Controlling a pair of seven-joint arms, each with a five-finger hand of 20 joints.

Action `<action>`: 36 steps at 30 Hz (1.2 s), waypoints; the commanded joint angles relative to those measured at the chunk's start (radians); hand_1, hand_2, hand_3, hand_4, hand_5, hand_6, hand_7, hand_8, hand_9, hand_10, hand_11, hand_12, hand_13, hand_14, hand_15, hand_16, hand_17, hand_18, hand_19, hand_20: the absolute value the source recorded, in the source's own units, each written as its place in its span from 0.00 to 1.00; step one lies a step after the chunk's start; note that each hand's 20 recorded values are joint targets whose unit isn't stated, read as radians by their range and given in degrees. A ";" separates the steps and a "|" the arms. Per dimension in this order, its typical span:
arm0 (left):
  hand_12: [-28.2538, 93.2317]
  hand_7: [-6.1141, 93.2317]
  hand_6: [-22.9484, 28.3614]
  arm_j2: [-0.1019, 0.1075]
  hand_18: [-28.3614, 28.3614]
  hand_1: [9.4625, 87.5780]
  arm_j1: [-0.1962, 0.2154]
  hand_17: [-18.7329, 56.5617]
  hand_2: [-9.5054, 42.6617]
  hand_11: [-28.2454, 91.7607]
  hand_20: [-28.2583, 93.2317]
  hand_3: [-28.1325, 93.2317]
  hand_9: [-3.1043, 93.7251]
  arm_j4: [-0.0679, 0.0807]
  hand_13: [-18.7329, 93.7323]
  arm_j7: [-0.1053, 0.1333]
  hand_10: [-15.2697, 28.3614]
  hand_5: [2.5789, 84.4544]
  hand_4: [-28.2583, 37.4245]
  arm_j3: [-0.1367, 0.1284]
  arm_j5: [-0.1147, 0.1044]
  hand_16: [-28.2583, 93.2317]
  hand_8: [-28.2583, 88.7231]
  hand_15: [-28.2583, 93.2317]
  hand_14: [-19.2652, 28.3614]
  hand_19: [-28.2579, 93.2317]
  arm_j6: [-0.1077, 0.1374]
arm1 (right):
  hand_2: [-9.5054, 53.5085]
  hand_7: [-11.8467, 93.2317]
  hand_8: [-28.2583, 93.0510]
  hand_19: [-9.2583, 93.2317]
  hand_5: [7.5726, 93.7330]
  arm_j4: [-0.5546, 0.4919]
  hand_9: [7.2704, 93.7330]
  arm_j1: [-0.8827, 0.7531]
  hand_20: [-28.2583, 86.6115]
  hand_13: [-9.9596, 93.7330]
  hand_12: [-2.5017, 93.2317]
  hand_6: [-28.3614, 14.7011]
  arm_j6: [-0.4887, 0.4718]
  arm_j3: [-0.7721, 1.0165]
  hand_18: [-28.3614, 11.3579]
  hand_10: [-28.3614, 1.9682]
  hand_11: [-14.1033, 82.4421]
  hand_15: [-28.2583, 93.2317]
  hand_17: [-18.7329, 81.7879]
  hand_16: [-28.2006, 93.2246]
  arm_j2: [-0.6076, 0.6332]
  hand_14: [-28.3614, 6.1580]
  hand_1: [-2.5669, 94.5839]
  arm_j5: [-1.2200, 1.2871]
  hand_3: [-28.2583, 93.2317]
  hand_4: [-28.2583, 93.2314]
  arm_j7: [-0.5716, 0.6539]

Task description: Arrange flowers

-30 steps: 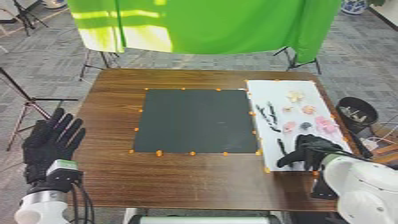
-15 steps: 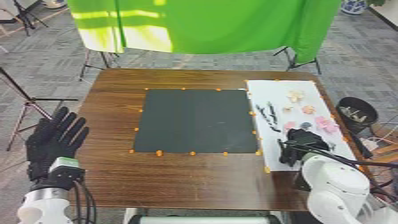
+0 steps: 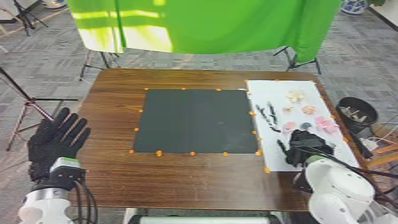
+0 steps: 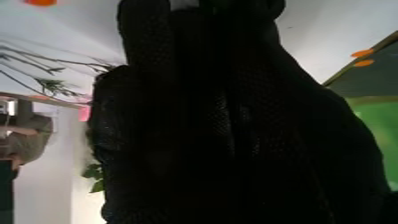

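The blue-grey flower (image 3: 306,125) lay on the white mat (image 3: 282,164), just beyond the right hand (image 3: 307,144), toward twelve o'clock from it in the head view. The pink flowers (image 3: 327,124) sat near one o'clock and the peach flower (image 3: 308,109) farther out at twelve, with the cream flower (image 3: 295,95) beyond, just short of twelve. Toward eleven o'clock lay the dark sprigs (image 3: 273,114), their long axis running roughly from eleven to five. Leafy stems (image 4: 55,86) rose beside the glove in the right wrist view.

The right hand was much the nearer, low over the mat; whether it was released, clenched or grasping anything could not be told. If a sprig was wanted next, the move probably called for a reach toward eleven, with the grasp set across that slanting axis; a careless sweep might have nudged the blooms. The left hand (image 3: 57,142) was well apart at nine o'clock, released, its fingers straight and spread.

The dark mat (image 3: 195,120) lay toward ten o'clock on the brown table (image 3: 178,185). Past the table stood a black bin (image 3: 357,112) near two, and a green cloth (image 3: 213,25) hung toward eleven.
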 commanded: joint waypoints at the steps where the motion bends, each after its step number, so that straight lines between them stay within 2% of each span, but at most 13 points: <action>1: 0.33 0.20 0.63 -0.008 0.76 0.26 0.008 0.16 0.41 0.44 0.30 0.82 0.33 0.001 0.36 -0.003 0.71 0.45 0.00 0.004 -0.016 0.17 0.17 0.55 0.74 0.52 0.002 | 0.00 0.67 0.32 0.96 0.71 0.030 1.00 -0.079 0.41 0.99 0.40 0.66 0.094 -0.027 0.31 0.69 0.24 0.40 0.75 0.60 0.005 0.73 0.63 0.041 0.87 0.08 -0.021; 4: 0.33 0.20 0.63 -0.007 0.76 0.26 0.007 0.16 0.40 0.44 0.30 0.82 0.33 0.002 0.36 -0.002 0.71 0.45 0.00 0.005 -0.016 0.17 0.17 0.56 0.75 0.52 -0.001 | 0.00 0.68 0.32 0.98 0.71 0.014 1.00 -0.082 0.41 1.00 0.43 0.66 0.175 -0.026 0.29 0.69 0.27 0.43 0.75 0.62 0.018 0.73 0.60 0.032 0.89 0.10 -0.034; 9: 0.33 0.20 0.63 -0.006 0.76 0.26 0.010 0.16 0.40 0.45 0.30 0.82 0.33 0.002 0.36 0.001 0.71 0.45 0.00 0.001 -0.019 0.17 0.17 0.56 0.75 0.52 -0.002 | 0.00 0.74 0.31 1.00 0.69 -0.016 1.00 -0.084 0.45 0.98 0.50 0.64 0.328 -0.026 0.23 0.68 0.33 0.49 0.71 0.65 0.039 0.67 0.54 0.034 0.93 0.21 -0.055; 12: 0.33 0.20 0.63 -0.005 0.76 0.26 0.012 0.16 0.40 0.45 0.30 0.82 0.33 0.002 0.36 0.004 0.71 0.45 0.00 -0.001 -0.025 0.17 0.17 0.56 0.75 0.52 -0.004 | 0.00 0.76 0.32 1.00 0.69 -0.031 1.00 -0.085 0.49 0.96 0.53 0.64 0.392 -0.029 0.19 0.69 0.35 0.53 0.69 0.65 0.054 0.63 0.50 0.019 0.96 0.26 -0.068; 18: 0.33 0.20 0.63 -0.004 0.76 0.26 0.018 0.16 0.40 0.45 0.30 0.82 0.33 -0.001 0.36 0.009 0.71 0.45 0.00 -0.004 -0.030 0.17 0.17 0.56 0.75 0.52 -0.002 | 0.00 0.77 0.32 1.00 0.69 -0.060 1.00 -0.072 0.52 0.96 0.55 0.65 0.468 -0.038 0.17 0.69 0.37 0.57 0.69 0.65 0.062 0.62 0.47 0.063 0.99 0.26 -0.077; 23: 0.32 0.20 0.63 0.007 0.76 0.26 0.035 0.16 0.40 0.45 0.30 0.82 0.33 -0.003 0.36 0.007 0.71 0.45 0.00 -0.014 -0.034 0.17 0.17 0.56 0.75 0.52 0.005 | 0.00 0.77 0.33 1.00 0.69 -0.048 1.00 0.070 0.52 0.96 0.55 0.66 0.514 -0.129 0.17 0.69 0.38 0.57 0.69 0.64 0.058 0.62 0.47 0.179 0.99 0.27 -0.030; 26: 0.32 0.20 0.63 0.016 0.76 0.26 0.081 0.16 0.40 0.45 0.30 0.82 0.33 -0.015 0.36 -0.004 0.71 0.45 0.00 -0.044 -0.030 0.17 0.17 0.56 0.75 0.52 -0.003 | 0.00 0.77 0.33 1.00 0.68 -0.032 1.00 0.174 0.52 0.95 0.56 0.65 0.546 -0.207 0.16 0.69 0.37 0.58 0.69 0.64 0.038 0.62 0.47 0.222 1.00 0.26 -0.021; 30: 0.32 0.20 0.63 0.016 0.76 0.26 0.117 0.16 0.40 0.44 0.30 0.81 0.33 -0.024 0.36 0.003 0.71 0.45 0.00 -0.068 -0.033 0.17 0.17 0.56 0.75 0.52 0.017 | 0.00 0.77 0.32 1.00 0.68 0.004 1.00 0.314 0.53 0.95 0.56 0.65 0.613 -0.324 0.16 0.69 0.37 0.58 0.69 0.64 -0.013 0.62 0.47 0.257 1.00 0.26 -0.010; 34: 0.32 0.20 0.63 0.023 0.76 0.26 0.128 0.16 0.40 0.44 0.30 0.82 0.33 -0.023 0.36 -0.004 0.71 0.45 0.00 -0.071 -0.036 0.17 0.17 0.55 0.75 0.52 0.022 | 0.00 0.77 0.33 1.00 0.68 0.068 1.00 0.445 0.53 0.95 0.56 0.65 0.627 -0.427 0.16 0.69 0.37 0.59 0.69 0.64 -0.088 0.62 0.47 0.301 1.00 0.27 -0.052; 36: 0.32 0.20 0.63 0.023 0.76 0.26 0.127 0.16 0.41 0.44 0.30 0.82 0.33 -0.021 0.36 -0.008 0.71 0.45 0.00 -0.065 -0.036 0.17 0.17 0.55 0.74 0.52 0.022 | 0.00 0.78 0.33 1.00 0.68 0.100 1.00 0.507 0.53 0.95 0.56 0.65 0.602 -0.478 0.15 0.69 0.38 0.59 0.69 0.63 -0.129 0.61 0.47 0.317 1.00 0.27 -0.062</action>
